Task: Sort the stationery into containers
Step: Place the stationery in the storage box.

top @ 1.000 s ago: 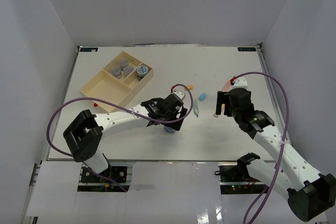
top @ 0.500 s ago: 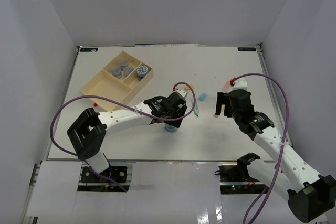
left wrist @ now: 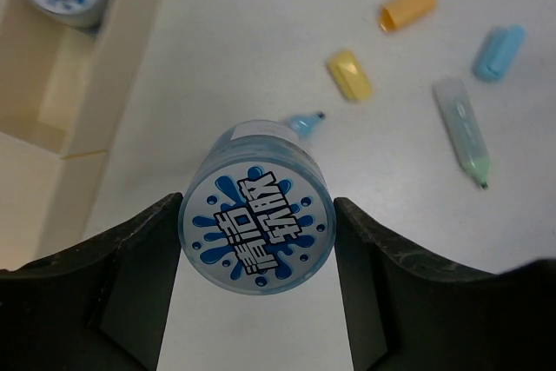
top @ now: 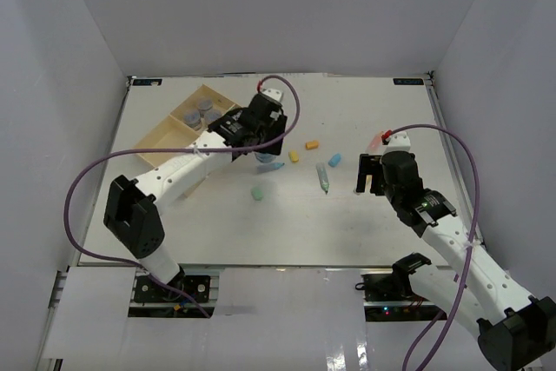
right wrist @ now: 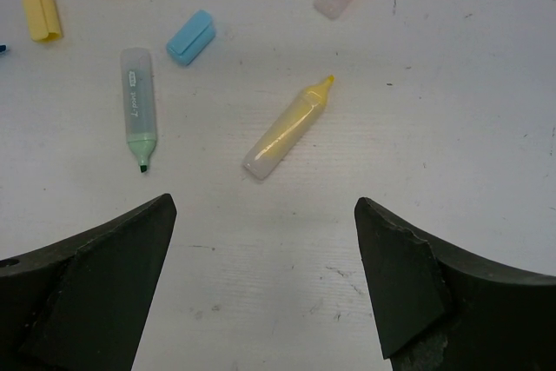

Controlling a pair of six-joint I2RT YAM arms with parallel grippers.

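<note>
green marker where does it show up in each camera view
Top external: green marker just right of centre.
Left wrist: right side, tip pointing down.
Right wrist: upper left, tip pointing down.
Shared landmark: the blue cap lies near its blunt end in all three views.

Blue stick [left wrist: 306, 122] partly behind roll [left wrist: 256, 219]

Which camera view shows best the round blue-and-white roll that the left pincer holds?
The left wrist view. There the round blue-and-white patterned roll sits in the middle, its printed face towards the camera, gripped by the left pincer. In the top external view the pincer hides most of it. The right wrist view does not show it.
</note>
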